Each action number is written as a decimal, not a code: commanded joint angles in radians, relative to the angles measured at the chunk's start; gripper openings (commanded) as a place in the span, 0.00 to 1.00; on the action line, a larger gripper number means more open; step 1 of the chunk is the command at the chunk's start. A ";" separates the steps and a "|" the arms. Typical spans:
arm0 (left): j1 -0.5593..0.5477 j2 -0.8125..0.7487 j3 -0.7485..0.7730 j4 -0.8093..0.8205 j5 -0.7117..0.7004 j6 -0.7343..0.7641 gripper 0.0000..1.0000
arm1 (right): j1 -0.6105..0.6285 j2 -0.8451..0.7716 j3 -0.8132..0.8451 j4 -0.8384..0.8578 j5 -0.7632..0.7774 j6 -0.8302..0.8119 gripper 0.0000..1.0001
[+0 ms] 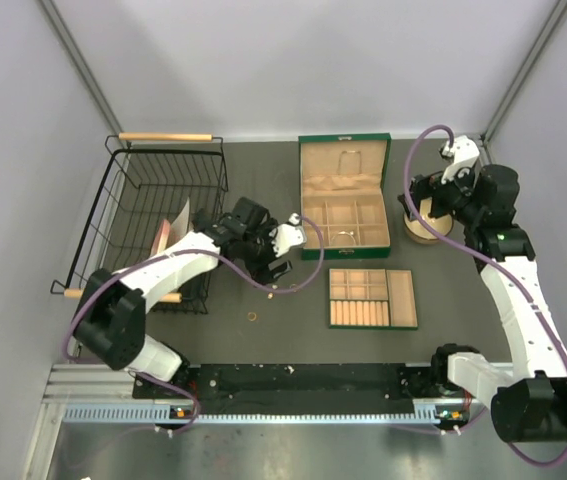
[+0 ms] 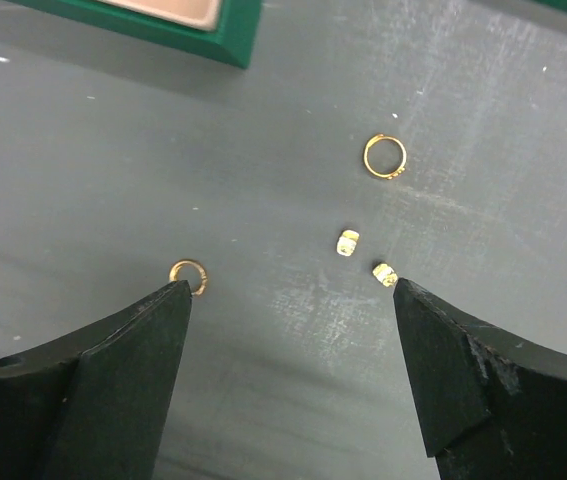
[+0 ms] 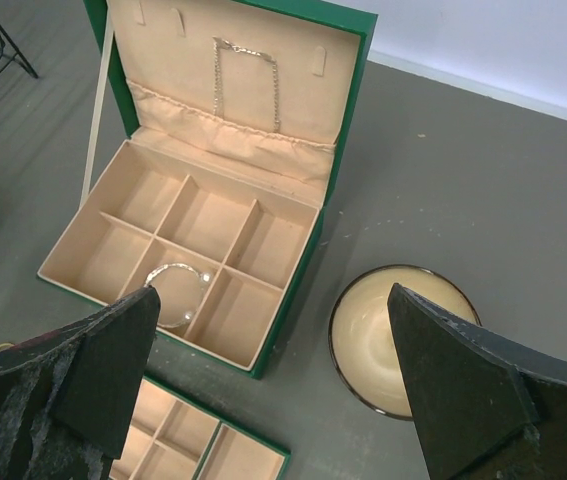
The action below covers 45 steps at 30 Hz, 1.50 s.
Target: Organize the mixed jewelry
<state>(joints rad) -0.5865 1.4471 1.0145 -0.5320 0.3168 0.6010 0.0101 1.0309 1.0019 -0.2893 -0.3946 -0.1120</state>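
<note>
5 loose pcs on dark grey tabletop [image 2: 113, 180], all lying flat, none touching.

Larger thin gold-coloured metal ring [image 2: 385, 156]: open round hoop w/ small bumpy setting on its lower edge; farthest up in left wrist view.

Tiny gold-coloured stud w/ pale shiny face [image 2: 348, 242]: just below that ring, sl. left of it.

Second tiny gold-coloured stud [image 2: 384, 274]: near the first, lower right of it, similar look.

Smaller gold-coloured round ring [image 2: 188, 273]: plain thick little loop, well apart from the other 4, off to the left.

Top view: one thin gold loop [image 1: 252, 317] alone on the tabletop; it is a third ring.
</note>
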 commanded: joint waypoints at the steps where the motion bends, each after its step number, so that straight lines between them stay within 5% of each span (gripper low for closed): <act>1: -0.030 0.079 0.009 0.004 -0.019 0.042 0.86 | 0.001 0.009 0.000 0.027 -0.023 -0.015 0.99; 32: -0.076 0.271 0.032 0.066 -0.060 0.042 0.74 | 0.001 0.017 -0.009 0.027 -0.026 -0.029 0.99; 38: -0.081 0.283 0.027 0.049 -0.090 0.042 0.66 | 0.002 0.018 -0.009 0.027 -0.024 -0.031 0.99; 45: -0.085 0.291 0.012 0.041 -0.096 0.051 0.45 | 0.001 0.017 -0.009 0.027 -0.021 -0.031 0.99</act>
<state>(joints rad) -0.6704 1.7130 1.0199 -0.4957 0.2481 0.6315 0.0101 1.0504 0.9943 -0.2913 -0.4038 -0.1307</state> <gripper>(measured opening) 0.489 0.987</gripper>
